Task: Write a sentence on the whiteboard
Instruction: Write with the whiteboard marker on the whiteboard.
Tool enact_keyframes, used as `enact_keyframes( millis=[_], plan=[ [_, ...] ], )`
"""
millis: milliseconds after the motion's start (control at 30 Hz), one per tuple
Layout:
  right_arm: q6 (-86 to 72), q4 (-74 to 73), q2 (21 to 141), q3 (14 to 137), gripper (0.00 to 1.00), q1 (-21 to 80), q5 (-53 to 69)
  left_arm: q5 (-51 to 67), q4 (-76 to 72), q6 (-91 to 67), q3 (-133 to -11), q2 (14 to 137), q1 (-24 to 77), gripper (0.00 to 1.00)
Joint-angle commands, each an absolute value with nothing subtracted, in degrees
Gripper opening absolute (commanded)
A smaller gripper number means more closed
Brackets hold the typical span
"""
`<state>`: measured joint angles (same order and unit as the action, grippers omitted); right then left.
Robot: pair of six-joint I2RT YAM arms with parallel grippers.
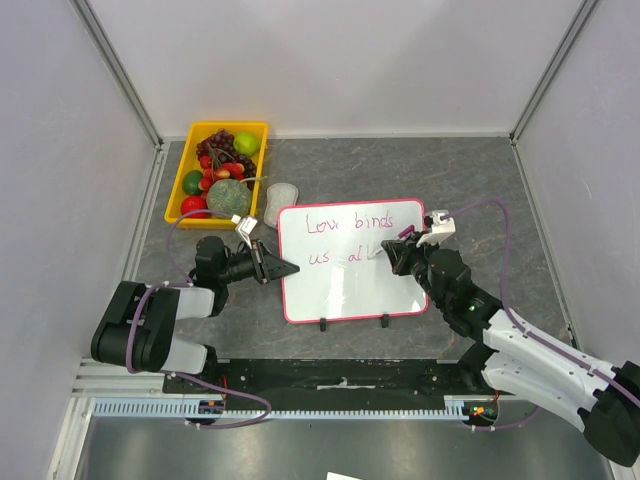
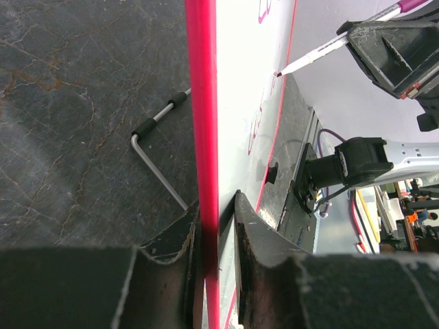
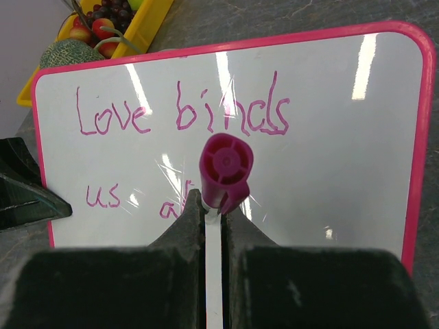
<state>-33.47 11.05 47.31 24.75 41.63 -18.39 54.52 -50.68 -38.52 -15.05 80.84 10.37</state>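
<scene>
Bracing the board while the last word is penned

Clamped on the left rim of the board (image 1: pixel 350 290), the left hand (image 1: pixel 287 270) seems placed to stop it sliding under the pen's push; its jaws pinch the pink frame from both sides. The right hand (image 1: pixel 397 250) is closed tight on a marker (image 3: pixel 225 164), gripped along the barrel so the tip comes to the white face at the end of the lower line, by "all"; whether it touches I cannot tell; I judge the writing nearly or fully done. The board sits mid-bench (image 1: pixel 480 180) between the arms, feet (image 1: pixel 323 323) toward the bases, so the words read upright from there. Count: one board; one marker; two hands, each gripping something; one sentence (image 3: pixel 182 120) in two lines, four words, "Love binds" over "us all"; two black feet; one yellow tray (image 1: pixel 230 126) of fruit at the far left.
</scene>
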Motion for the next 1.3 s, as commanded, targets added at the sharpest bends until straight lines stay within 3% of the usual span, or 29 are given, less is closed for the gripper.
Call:
enact_keyframes(
  millis=[0,1267],
  plan=[
    [-32.87,8.0,47.2,24.08,0.0,41.31,-20.13,52.73,-50.71,-34.98,-14.85,80.24,10.55,0.02],
    [-32.96,3.08,36.56,28.92,0.0,41.31,-21.01,52.12,-50.01,-34.72,-15.03,79.89,10.46,0.02]
  ],
)
